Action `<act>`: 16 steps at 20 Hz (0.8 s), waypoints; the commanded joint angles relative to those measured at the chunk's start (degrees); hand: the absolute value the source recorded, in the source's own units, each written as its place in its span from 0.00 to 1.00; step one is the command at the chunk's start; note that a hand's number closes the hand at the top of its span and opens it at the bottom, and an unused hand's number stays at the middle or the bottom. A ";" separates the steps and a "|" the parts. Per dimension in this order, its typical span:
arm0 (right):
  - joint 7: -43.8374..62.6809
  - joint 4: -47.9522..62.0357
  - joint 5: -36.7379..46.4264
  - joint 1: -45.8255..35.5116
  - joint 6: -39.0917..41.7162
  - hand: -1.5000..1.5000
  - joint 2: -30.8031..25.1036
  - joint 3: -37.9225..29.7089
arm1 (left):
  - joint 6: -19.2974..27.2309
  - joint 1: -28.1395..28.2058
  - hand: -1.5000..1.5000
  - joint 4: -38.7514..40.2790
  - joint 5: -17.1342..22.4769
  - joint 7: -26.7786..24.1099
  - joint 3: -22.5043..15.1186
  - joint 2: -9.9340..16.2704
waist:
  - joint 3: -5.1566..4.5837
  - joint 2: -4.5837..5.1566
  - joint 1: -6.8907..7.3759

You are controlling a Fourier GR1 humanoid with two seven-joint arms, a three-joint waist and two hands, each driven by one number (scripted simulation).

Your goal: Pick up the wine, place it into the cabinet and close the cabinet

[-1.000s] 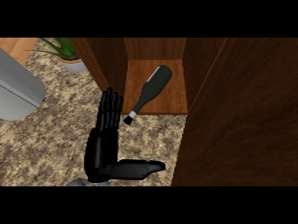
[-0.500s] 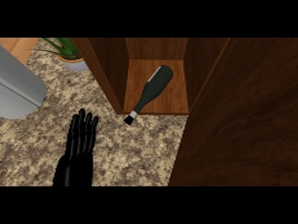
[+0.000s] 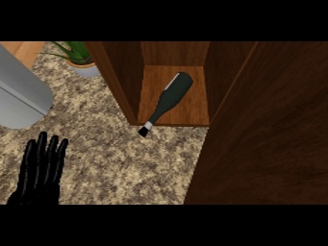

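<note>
Head view: wine [image 3: 169, 102] lies inside the cabinet [image 3: 124, 81], neck poking out over the near edge. My left hand [image 3: 42, 168] sits near-left, fingers straight and spread, holding nothing. Glass looks heavy, slippery, breakable; I'd grip the body.

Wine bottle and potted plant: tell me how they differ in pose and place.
The wine bottle lies on its side; the potted plant stands upright. The bottle rests inside the cabinet, neck poking past the front edge; the plant sits outside on the counter. Both are untouched.
</note>
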 commanded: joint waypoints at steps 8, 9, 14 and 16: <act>9.85 4.12 4.75 -14.18 -12.86 1.00 13.03 18.71 | -10.05 10.54 0.00 -4.08 7.55 -3.32 10.91 7.56 | -0.14 -0.16 1.48; 9.08 7.23 3.91 -17.65 -14.95 1.00 13.06 18.71 | -10.86 8.00 0.00 -2.69 9.40 -1.69 12.74 7.70 | -0.11 0.25 0.99; 10.36 12.83 3.14 -30.92 -26.06 1.00 13.15 17.67 | -17.41 10.90 0.00 -2.23 12.69 -2.85 16.26 10.13 | -0.20 0.28 1.80; 9.02 16.91 2.19 -36.22 -28.44 1.00 13.08 16.89 | -18.16 11.32 0.00 -3.90 14.15 -1.95 18.48 11.16 | -0.06 0.38 1.75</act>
